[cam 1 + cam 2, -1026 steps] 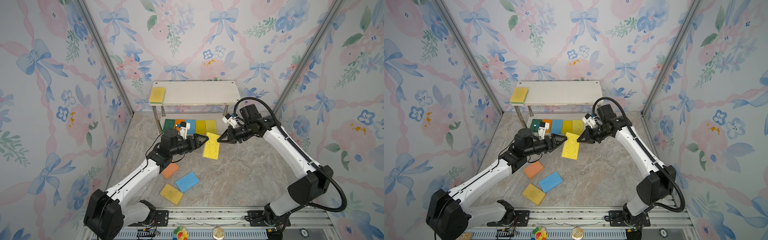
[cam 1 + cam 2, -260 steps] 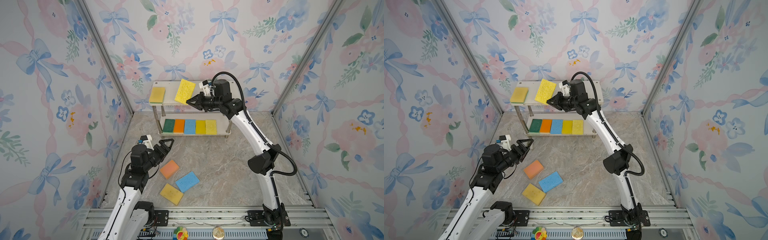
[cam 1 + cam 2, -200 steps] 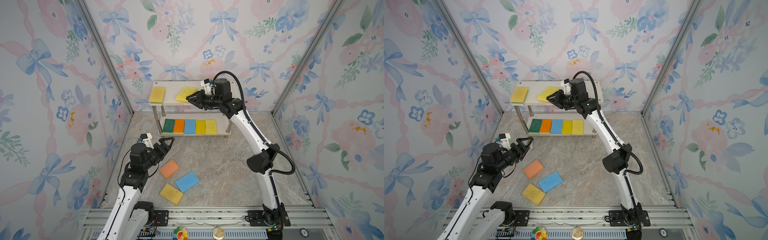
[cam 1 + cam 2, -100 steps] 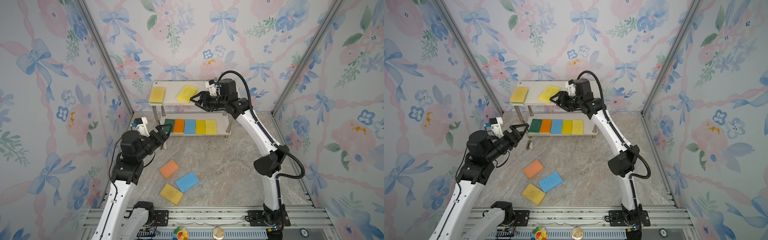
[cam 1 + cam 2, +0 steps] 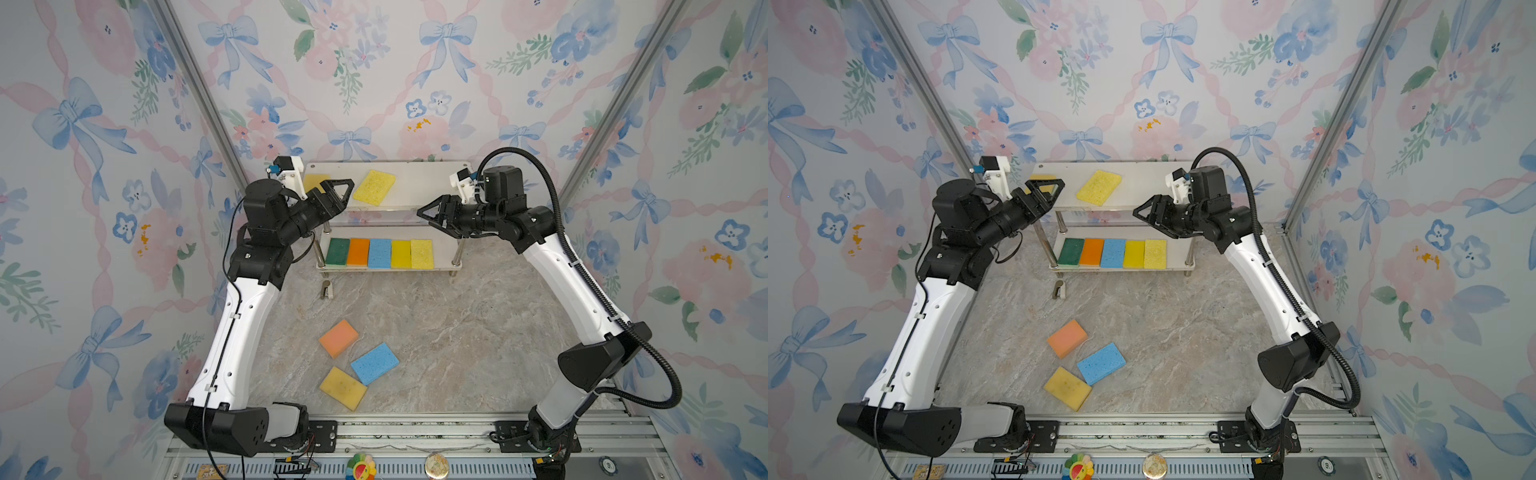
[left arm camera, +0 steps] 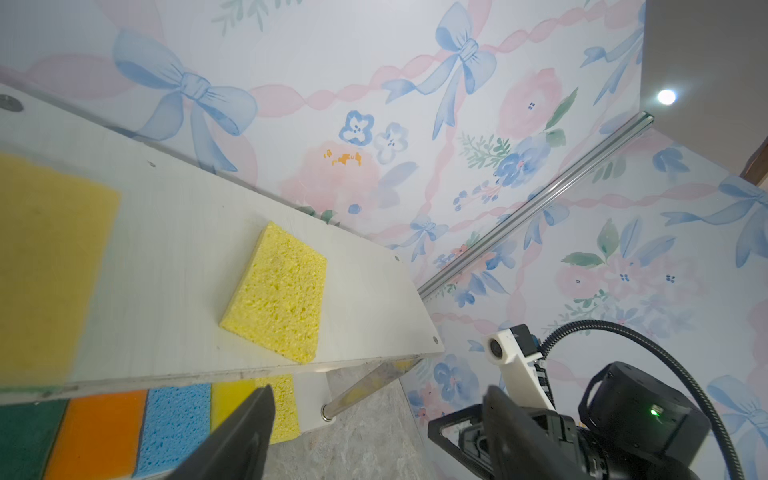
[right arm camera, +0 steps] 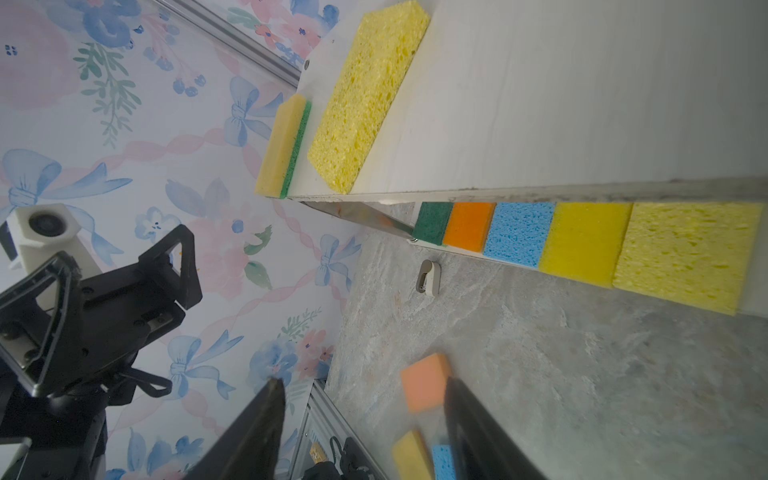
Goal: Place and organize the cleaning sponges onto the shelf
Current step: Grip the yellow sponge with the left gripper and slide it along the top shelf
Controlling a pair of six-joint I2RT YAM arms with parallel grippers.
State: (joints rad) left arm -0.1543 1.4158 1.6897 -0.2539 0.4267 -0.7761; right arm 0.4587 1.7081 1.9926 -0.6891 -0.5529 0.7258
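Top views both show the marble floor [image 5: 478,332] open between the shelf [image 5: 419,187] at 12 o'clock and three loose sponges toward 6: an orange sponge [image 5: 338,338], a blue sponge [image 5: 375,363] and a dull yellow sponge [image 5: 343,387]. The shelf's upper board is bare from the middle to its 3 o'clock end. The left gripper [image 5: 345,197], at that board's 9 o'clock end, and the right gripper [image 5: 426,216], near its 3 o'clock front corner, both gape, empty. Up top a pitted yellow sponge [image 5: 374,187] lies askew, one corner near the front edge, beside a green-backed sponge [image 5: 313,181]. Below, a row of five sponges [image 5: 379,252] sits edge to edge.
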